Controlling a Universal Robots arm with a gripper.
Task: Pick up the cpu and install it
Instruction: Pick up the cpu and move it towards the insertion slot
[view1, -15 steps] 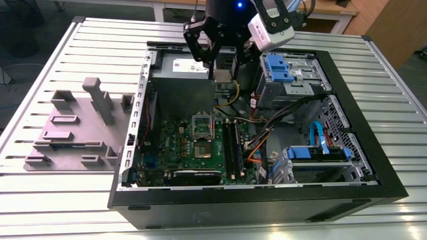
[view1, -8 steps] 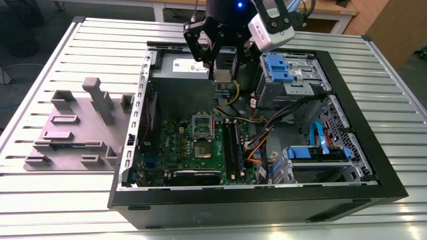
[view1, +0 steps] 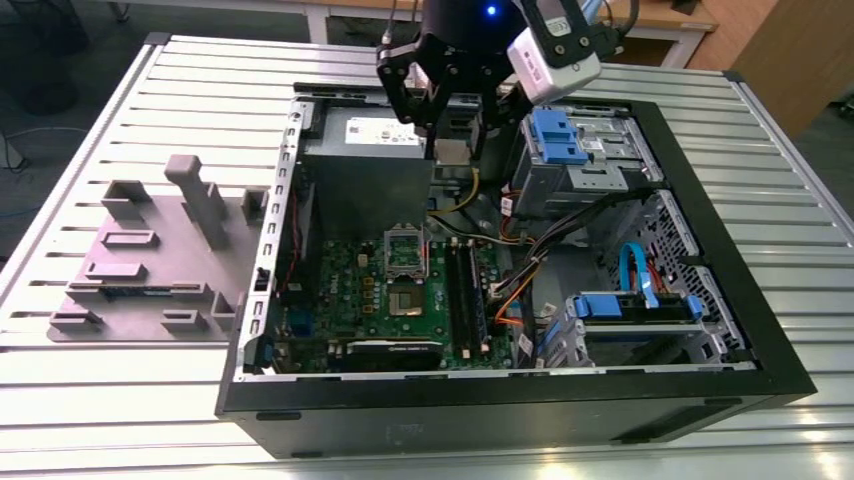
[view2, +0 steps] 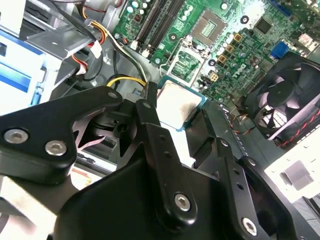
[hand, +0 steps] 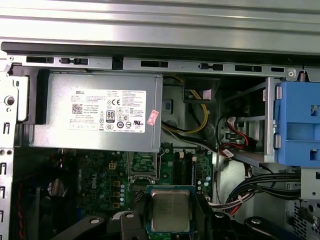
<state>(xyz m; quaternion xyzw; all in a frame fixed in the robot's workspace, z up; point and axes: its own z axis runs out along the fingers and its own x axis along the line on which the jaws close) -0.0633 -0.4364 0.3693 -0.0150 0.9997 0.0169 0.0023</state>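
Observation:
The cpu (hand: 171, 210), a small square chip with a silvery top and green edge, hangs between my black fingers (view2: 150, 120) above the open computer case. My gripper (hand: 171, 222) is shut on the cpu, one finger on each side. In the exterior view the gripper (view1: 454, 148) is over the far part of the case, beside the grey power-supply box (view1: 363, 165), with the cpu (view1: 454, 152) at its tips. The metal-framed socket (view1: 404, 296) lies below on the green motherboard (view1: 354, 300), nearer the front. In the second wrist view the cpu (view2: 177, 102) is short of the socket (view2: 209, 26).
Black case walls (view1: 507, 395) ring the motherboard. Blue drive bays (view1: 561, 140) and cable bundles (view1: 534, 235) crowd the exterior view's right. Memory slots (view1: 463, 290) run beside the socket; a fan (view2: 290, 102) sits nearby. A grey fixture block (view1: 140, 255) stands on the slatted table at the exterior view's left.

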